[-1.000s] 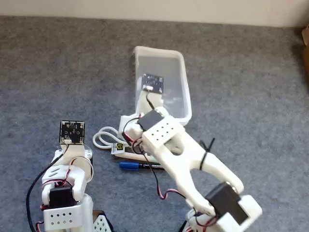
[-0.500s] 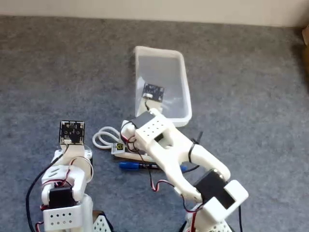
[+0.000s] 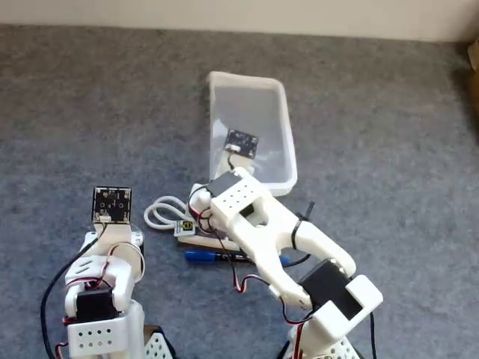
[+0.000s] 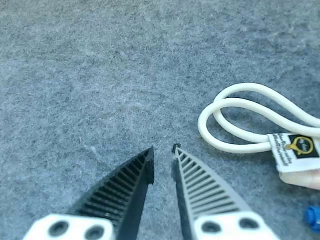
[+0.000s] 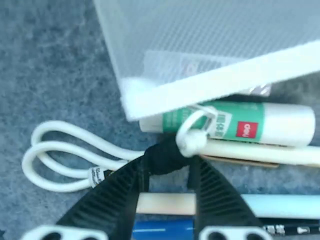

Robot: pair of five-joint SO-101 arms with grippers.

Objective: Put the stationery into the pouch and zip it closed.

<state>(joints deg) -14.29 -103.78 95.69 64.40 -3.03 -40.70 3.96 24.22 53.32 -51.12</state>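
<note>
Grey carpet point(image 3: 389, 149) covers the table. In the high view a translucent pouch point(image 3: 251, 112) lies toward 12 o'clock. A glue stick point(image 5: 260, 122), a blue pen point(image 3: 202, 256) and a looped white cord point(image 4: 240, 120) lie just beside its 6 o'clock end. There the right gripper point(image 5: 167, 167) is clamped on a black tab point(image 5: 162, 155). At 8 o'clock, the left gripper point(image 4: 162, 150) hangs over bare carpet, jaws slightly apart.

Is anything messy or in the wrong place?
Yes. The glue stick, blue pen and a white cord lie on the carpet outside the pouch, while the right gripper pinches its zip pull.
</note>
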